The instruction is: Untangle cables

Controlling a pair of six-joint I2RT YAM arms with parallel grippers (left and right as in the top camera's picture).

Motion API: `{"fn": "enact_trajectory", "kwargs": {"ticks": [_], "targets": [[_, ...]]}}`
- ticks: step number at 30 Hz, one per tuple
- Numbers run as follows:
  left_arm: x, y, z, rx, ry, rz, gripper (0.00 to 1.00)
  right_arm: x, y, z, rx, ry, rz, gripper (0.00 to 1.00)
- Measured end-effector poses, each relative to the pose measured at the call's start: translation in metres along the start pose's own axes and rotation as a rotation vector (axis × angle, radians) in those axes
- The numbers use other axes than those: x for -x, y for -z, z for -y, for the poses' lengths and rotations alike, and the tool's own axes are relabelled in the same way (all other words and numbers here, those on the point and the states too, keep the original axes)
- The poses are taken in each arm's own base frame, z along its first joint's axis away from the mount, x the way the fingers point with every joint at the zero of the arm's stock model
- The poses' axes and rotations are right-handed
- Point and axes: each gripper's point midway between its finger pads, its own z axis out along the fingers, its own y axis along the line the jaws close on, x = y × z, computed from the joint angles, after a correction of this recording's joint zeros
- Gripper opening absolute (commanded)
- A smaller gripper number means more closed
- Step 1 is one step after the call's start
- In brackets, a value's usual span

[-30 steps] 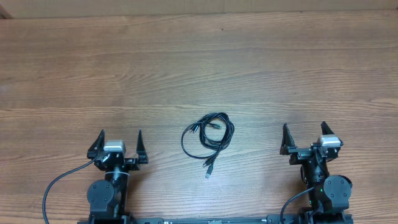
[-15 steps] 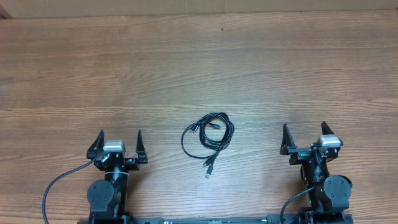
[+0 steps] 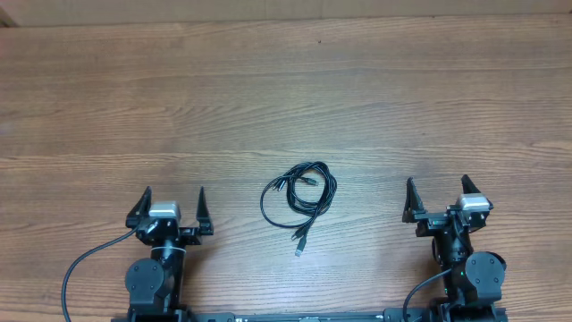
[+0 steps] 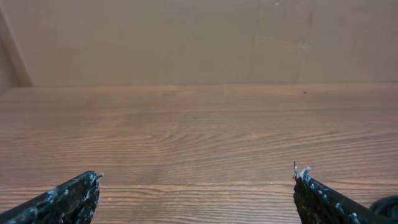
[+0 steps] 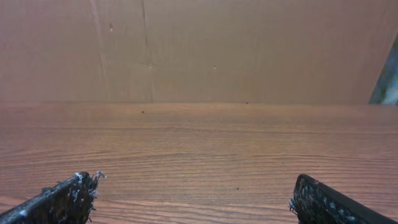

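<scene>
Lying in a loose coil on the wooden table (image 3: 286,89), the cables (image 3: 301,195) are flanked by two wide-open grippers.
To the left of the cables, and a little lower in the overhead view, the left gripper (image 3: 173,192) is seen with its jaws spread wide and nothing gripped. In the left wrist view, only bare wood grain is shown between its fingers (image 4: 74,198). The cables themselves are bundled in overlapping black loops, and one loose strand ending in a small plug (image 3: 298,251) is trailed out just below the coil. To the right of the cables, well apart from them, the right gripper (image 3: 437,183) is likewise spread wide and empty. The cables are touched by neither gripper.
</scene>
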Motion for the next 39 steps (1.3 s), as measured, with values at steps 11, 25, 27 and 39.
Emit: {"fn": "enact_trajectory", "kwargs": {"ticks": [11,25,27,39], "targets": [[0.017,0.007,0.005,-0.03,0.045,-0.016,1.0,0.0,0.0,0.0,0.0,0.0,0.0,1.0],[0.08,-0.006,0.031,-0.179,0.063,-0.137,0.99,0.0,0.0,0.0,0.0,0.0,0.0,1.0],[0.088,-0.012,0.04,-0.227,0.064,-0.191,1.0,0.0,0.0,0.0,0.0,0.001,-0.001,1.0],[0.14,-0.037,0.112,-0.665,-0.071,-0.412,0.99,0.0,0.0,0.0,0.0,0.0,-0.001,1.0]]}}
